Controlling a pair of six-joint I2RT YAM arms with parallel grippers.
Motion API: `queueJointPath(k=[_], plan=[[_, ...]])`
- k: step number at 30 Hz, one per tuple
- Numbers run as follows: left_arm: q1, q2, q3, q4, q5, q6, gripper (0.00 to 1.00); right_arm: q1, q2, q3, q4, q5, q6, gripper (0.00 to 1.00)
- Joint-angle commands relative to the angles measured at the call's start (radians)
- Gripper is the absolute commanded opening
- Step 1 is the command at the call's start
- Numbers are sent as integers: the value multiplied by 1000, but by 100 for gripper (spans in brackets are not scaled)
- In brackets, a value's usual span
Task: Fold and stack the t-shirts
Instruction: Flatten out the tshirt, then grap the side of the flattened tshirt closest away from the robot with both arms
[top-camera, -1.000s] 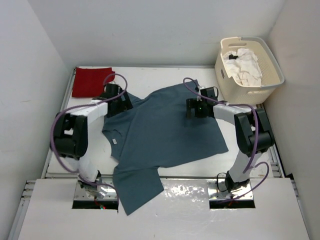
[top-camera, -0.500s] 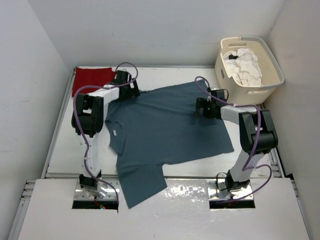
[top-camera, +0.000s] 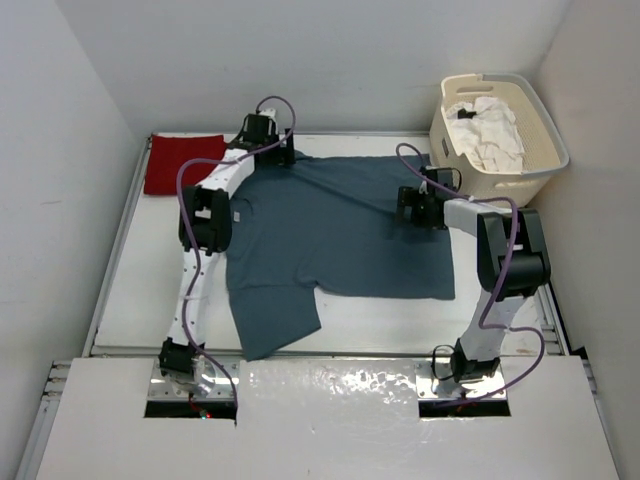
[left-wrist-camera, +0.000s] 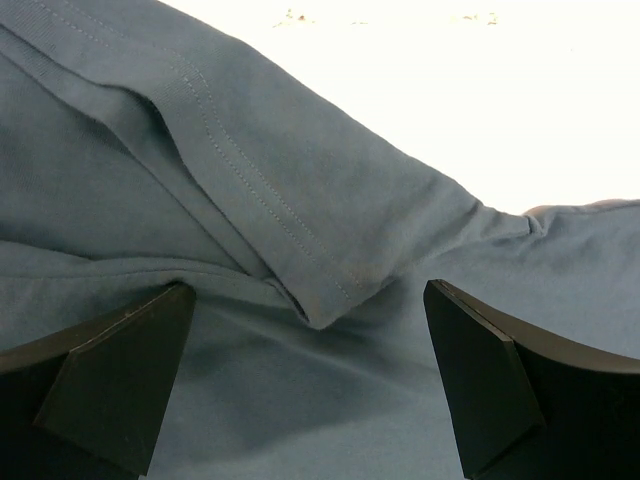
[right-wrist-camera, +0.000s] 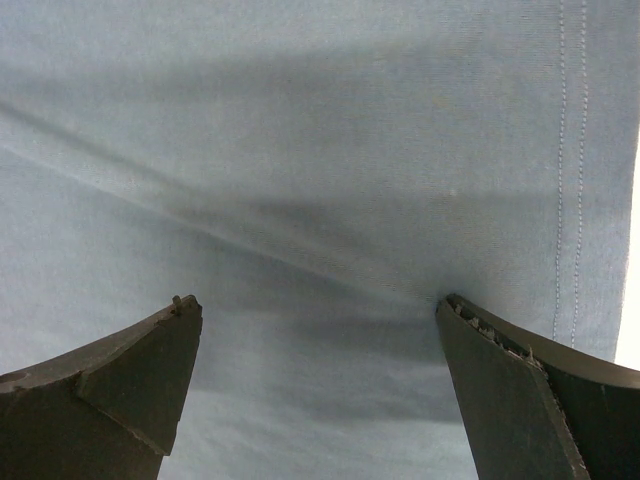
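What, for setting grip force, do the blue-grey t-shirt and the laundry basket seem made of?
Blue-grey t-shirt: soft matte knit cloth, probably cotton jersey; it creases and its hems show double stitching. Laundry basket: cream plastic, seemingly moulded; stiff perforated walls, slight sheen.

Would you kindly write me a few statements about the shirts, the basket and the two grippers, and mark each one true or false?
1. The blue-grey t-shirt lies spread out on the table. True.
2. The red t-shirt lies folded at the table's far left corner. True.
3. The laundry basket is empty. False: the white t-shirt lies crumpled inside it.
4. The left gripper is shut on the red t-shirt. False: it is open, over a sleeve of the blue-grey t-shirt.
5. The right gripper is open over the blue-grey t-shirt. True.
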Motion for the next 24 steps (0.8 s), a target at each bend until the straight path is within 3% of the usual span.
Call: queueJointPath(k=[1,5,10,13,14,16,19,20,24], plan=[[17,19,38,-1,40,30,100,-2,45,45,-92,-3,-33,99],[17,-70,38,8,40,25,100,2,19,137,-157,9,-94,99],[18,-355,-35,-59,14,-19,100,58,-130,211,-247,29,-174,99],[14,-613,-279,-73,10,-107,100,88,-259,136,-255,77,-126,99],[11,-679,-442,-82,-3,-165,100,88,-298,98,-240,77,-52,99],[-1,-895,-624,-98,-43,-235,100,88,-437,-67,-165,90,15,99],[-20,-1174,-1065,-154,-115,-395,100,88,-597,-224,-184,135,97,99],[-26,-1296,-1145,-199,-100,-461,100,88,-634,-253,-198,146,111,99],[-107,-1530,-1436,-357,-69,-584,100,87,-781,-413,-254,209,183,99]])
